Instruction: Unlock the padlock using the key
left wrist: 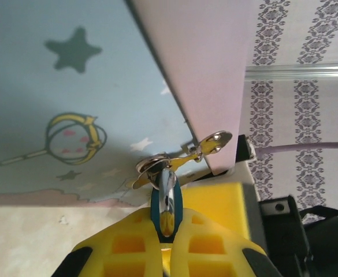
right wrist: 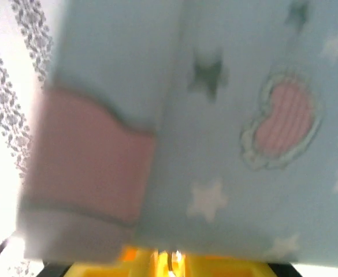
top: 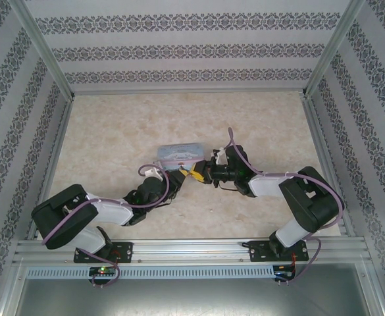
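Yellow fingers (left wrist: pixel 128 242) up close: left gripper (left wrist: pixel 166 222) pinches the padlock (left wrist: pixel 167 196) at the tin's (left wrist: pixel 70 115) near side, steadying it for unlocking. Right gripper (top: pixel 204 173) hovers beside that same side; spread or pressed together, can't tell.

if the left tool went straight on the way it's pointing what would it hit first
Most likely the pale blue tin. The left tool, shut on the padlock, points at the tin's starred side, with the latch just ahead of the padlock. Depth is unclear, but the tin looks very close.
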Controlling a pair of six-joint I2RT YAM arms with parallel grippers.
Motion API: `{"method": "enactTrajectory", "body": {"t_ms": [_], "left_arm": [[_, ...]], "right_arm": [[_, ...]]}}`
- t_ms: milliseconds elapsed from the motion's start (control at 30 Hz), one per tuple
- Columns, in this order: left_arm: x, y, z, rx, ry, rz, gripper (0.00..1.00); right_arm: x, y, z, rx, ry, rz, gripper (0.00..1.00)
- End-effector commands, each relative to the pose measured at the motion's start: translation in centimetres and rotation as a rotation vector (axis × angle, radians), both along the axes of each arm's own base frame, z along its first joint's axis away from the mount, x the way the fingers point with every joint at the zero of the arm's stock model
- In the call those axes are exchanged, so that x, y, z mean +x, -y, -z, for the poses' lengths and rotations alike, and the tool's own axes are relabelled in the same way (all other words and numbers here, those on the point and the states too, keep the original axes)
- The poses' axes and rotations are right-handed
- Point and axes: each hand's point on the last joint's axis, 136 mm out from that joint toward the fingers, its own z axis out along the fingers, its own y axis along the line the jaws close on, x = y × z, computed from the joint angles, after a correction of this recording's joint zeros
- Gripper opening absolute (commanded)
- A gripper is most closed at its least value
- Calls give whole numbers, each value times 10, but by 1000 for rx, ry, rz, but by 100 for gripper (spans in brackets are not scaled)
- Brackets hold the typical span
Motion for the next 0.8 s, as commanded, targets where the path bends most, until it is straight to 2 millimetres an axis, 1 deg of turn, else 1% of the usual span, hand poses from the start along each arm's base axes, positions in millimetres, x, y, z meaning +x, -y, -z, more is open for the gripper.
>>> {"method": "enactTrajectory", "body": {"t_ms": [0, 100, 167, 233, 267, 400, 533, 633, 767], "left_arm": [[-9, -6, 11, 86, 12, 9, 0], [-8, -10, 16, 110, 11, -3, 0], [-7, -12, 19, 130, 10, -6, 0], [-5, -12, 21, 139, 17, -4, 0], [-5, -12, 23, 146, 13, -3, 0], [-1, -10, 24, 152, 29, 13, 0], [3, -6, 27, 144, 37, 39, 0], [5, -3, 27, 122, 33, 63, 0], [7, 4, 22, 102, 33, 96, 0]], "right_arm": [[20, 6, -3, -24, 75, 48, 31], [16, 10, 4, -40, 66, 45, 48], [10, 12, 7, -45, 61, 38, 58], [2, 16, 11, -60, 60, 30, 65], [-1, 19, 12, -68, 61, 28, 66], [-16, 28, 18, -116, 85, 1, 67], [-23, 32, 20, -169, 135, -36, 65], [-28, 31, 23, -223, 181, -83, 61], [-34, 30, 31, -373, 265, -175, 48]]}}
